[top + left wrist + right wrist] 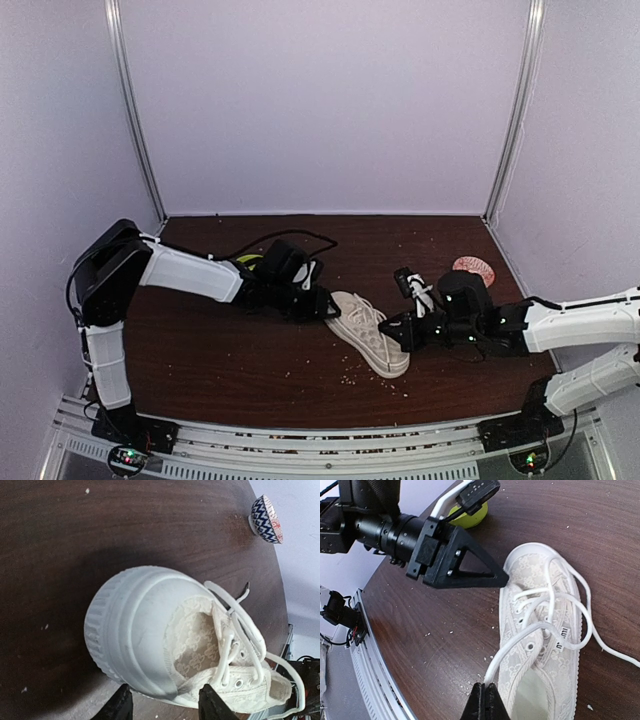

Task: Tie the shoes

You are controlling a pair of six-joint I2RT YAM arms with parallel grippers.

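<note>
On the worktop (250, 370) lie one sneaker (370, 335), one patterned bowl (266, 519) and one yellow-green bowl (470, 517). The right fingers (480, 705) pinch one lace (495, 667). The left fingers (120, 705) flank the toe; whether they grip it I cannot tell.

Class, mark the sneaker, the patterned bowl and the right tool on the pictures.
sneaker (375, 335): top external view, on its laced upper.
patterned bowl (266, 520): left wrist view, on its blue outer wall.
right tool (484, 687): right wrist view, at the fingertips, shut on the lace (501, 658).
</note>
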